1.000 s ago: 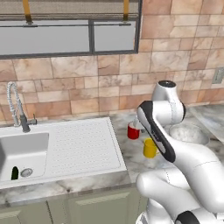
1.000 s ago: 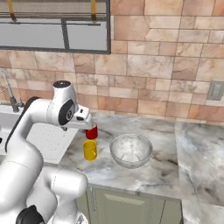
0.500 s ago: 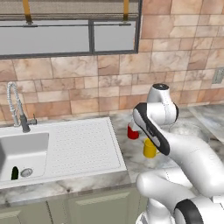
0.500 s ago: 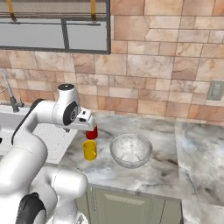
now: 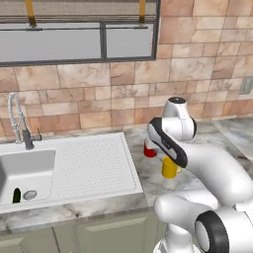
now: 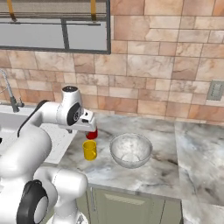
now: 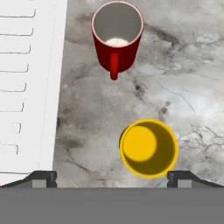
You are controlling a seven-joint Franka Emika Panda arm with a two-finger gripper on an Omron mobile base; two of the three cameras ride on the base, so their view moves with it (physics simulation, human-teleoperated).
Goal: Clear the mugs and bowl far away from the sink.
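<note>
Yellow mug [image 7: 148,148] stands upright on the marble worktop [image 6: 153,168], seen from straight above in the hand view, just beside the drainboard edge but not touching it. Red mug [image 7: 117,38] with white inside is upright too, near the yellow one and nearer the wall, handle turned toward the yellow mug; the two are apart, no contact. In the right base view the yellow mug [image 6: 89,149] sits in front of the red mug [image 6: 91,134], the latter partly hidden by the hand.

Bowl [image 6: 131,150], whitish speckled, wide, rests upright on the worktop to the right of the mugs, near the yellow mug with a gap between them.

Gripper [image 7: 112,177] hangs above the mugs, pointing down, roughly over the yellow mug. Jaws are spread fully wide, one fingertip [image 7: 43,177] over the worktop by the drainboard edge, the other beyond the yellow mug's far rim; nothing is between them in contact, nothing held. In the left base view the arm covers part of both mugs: yellow mug [image 5: 170,168], red mug [image 5: 149,150].

Sink [image 5: 69,168] lies to the left: white, ridged drainboard next to the mugs, deep basin further left, chrome spring faucet [image 5: 20,126] at the back by the tiled wall. A dark green item [image 5: 16,195] stands in the basin near the drain; cannot tell what it is.
</note>
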